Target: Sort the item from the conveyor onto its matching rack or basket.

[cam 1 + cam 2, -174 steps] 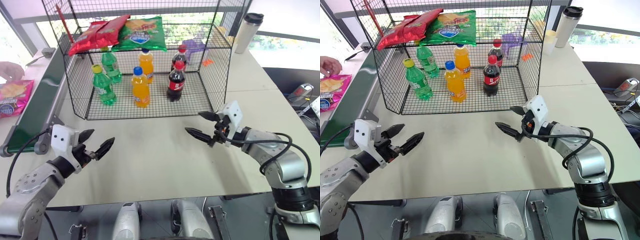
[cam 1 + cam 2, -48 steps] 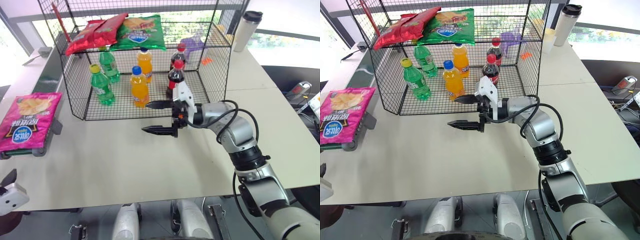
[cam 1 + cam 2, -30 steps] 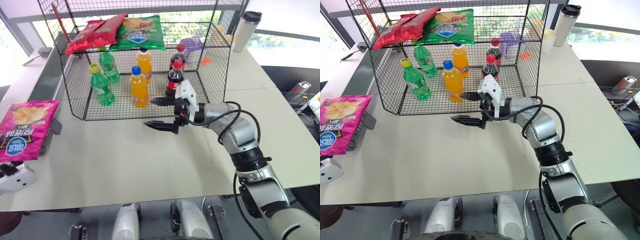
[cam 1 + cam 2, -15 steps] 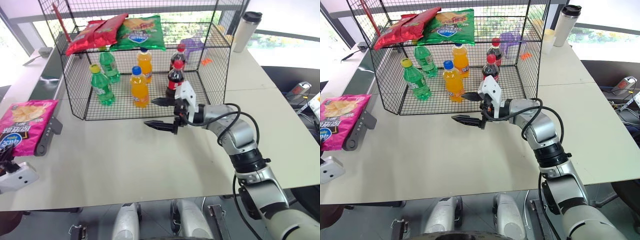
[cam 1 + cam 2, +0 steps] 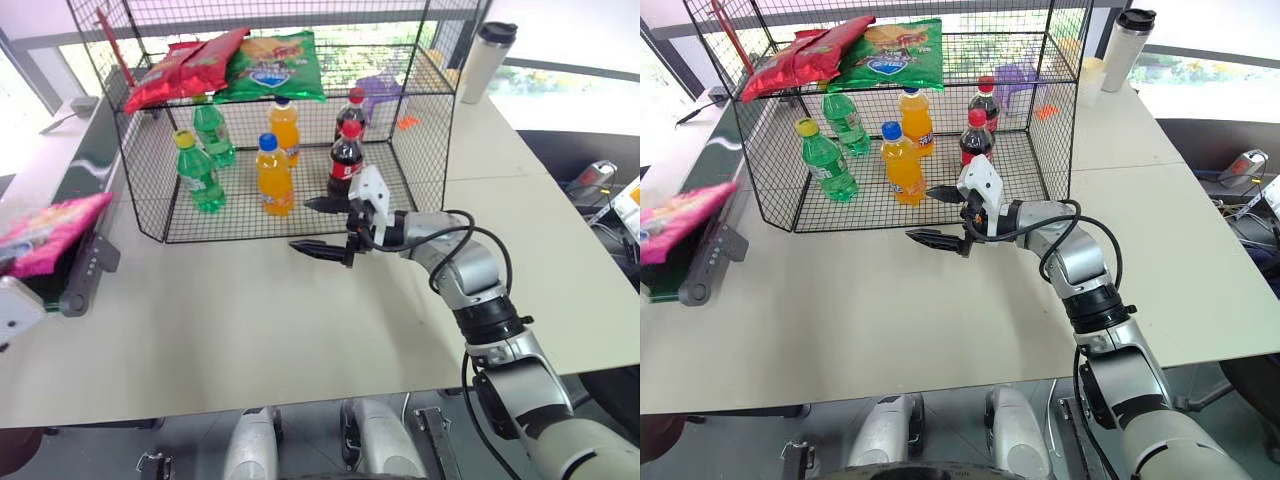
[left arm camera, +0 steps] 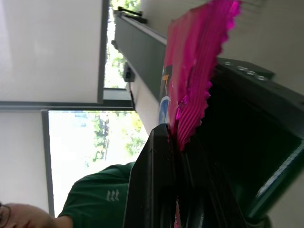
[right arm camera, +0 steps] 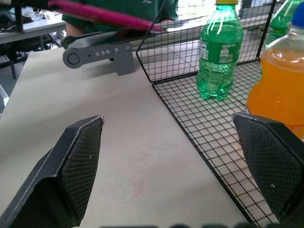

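Black left fingers (image 6: 161, 190) are pinched tight on the pink bag's (image 6: 192, 80) crimped edge, holding it clear above the conveyor (image 5: 85, 200) end, probably for carrying to the rack (image 5: 420, 95). Right gripper (image 5: 325, 227) hangs wide open just before the rack's front, perhaps ready to take the bag.

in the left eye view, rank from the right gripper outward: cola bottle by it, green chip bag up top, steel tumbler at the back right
From the right gripper:
1. Dark cola bottle with red cap, just behind it on the cage floor.
2. Green chip bag, on the upper shelf.
3. Steel tumbler with black lid, far back right.
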`<state>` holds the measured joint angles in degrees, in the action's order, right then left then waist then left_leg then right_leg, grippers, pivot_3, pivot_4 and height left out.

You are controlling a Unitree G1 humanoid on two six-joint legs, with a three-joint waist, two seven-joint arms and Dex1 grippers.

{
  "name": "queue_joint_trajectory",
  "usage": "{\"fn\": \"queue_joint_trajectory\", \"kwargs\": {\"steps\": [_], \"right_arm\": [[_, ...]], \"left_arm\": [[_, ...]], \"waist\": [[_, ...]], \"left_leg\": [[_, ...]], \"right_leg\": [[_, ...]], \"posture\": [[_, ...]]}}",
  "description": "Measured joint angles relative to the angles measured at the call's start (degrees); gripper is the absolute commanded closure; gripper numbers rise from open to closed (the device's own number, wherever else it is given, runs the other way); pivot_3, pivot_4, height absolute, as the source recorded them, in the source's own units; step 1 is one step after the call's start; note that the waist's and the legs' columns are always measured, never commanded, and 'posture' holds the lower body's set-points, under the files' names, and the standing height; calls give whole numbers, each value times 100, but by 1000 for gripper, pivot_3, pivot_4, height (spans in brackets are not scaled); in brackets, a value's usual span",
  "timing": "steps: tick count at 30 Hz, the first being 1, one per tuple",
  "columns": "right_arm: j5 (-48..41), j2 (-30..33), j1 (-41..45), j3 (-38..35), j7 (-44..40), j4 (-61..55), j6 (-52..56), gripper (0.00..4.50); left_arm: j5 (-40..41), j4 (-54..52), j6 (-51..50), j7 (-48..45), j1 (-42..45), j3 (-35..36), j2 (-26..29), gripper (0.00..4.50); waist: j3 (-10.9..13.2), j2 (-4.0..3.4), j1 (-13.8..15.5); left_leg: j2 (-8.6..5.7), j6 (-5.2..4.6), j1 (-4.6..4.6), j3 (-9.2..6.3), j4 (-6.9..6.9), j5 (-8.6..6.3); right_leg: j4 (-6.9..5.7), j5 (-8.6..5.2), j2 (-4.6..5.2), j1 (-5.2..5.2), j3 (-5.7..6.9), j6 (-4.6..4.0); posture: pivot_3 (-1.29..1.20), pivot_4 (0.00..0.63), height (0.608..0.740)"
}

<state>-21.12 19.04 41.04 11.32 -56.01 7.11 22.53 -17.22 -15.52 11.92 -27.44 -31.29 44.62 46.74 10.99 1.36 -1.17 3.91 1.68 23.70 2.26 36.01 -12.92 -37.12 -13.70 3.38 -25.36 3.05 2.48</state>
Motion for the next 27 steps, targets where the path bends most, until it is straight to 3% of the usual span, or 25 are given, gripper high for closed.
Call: {"fn": "queue_joint_trajectory", "kwargs": {"steps": [6, 12, 20, 23, 27], "right_arm": [[16, -5, 0, -58, 54, -4, -41, 0], [18, -6, 0, -89, 101, -5, -41, 0], [22, -33, 0, -93, 120, -6, -45, 0], [27, -46, 0, -92, 156, -15, -45, 0], [65, -39, -4, -99, 195, -18, -45, 0]], "left_arm": [[-578, 108, 277, 587, -122, -111, -433, 4412], [-868, 257, 380, 946, -162, -295, -691, 1949], [-1036, 690, 330, 1253, 444, -622, -507, 1949], [-1099, 889, 331, 1303, 567, -748, -360, 2753], [-1073, 861, 348, 1303, 467, -757, -353, 4483]], "waist": [[0, 0, 42], [-3, 6, 54], [-3, 6, 45], [-3, 6, 39], [-4, 6, 25]], "left_leg": [[3, 0, -4, -2, 8, 0], [2, 0, -5, -1, 9, 0], [3, 0, -8, -1, 7, 0], [3, 0, -10, 0, 7, 0], [3, 0, -10, 3, 4, 0]], "right_leg": [[-3, -10, 1, 6, 0, -19], [-3, -10, 3, 7, 0, -19], [-6, 0, 1, 7, 0, -3], [-7, 0, 1, 8, -1, -3], [-4, 0, 5, 8, -2, -2]], "posture": [[0, 150, 740], [0, 150, 740], [0, 150, 740], [0, 150, 740], [0, 150, 740]]}}
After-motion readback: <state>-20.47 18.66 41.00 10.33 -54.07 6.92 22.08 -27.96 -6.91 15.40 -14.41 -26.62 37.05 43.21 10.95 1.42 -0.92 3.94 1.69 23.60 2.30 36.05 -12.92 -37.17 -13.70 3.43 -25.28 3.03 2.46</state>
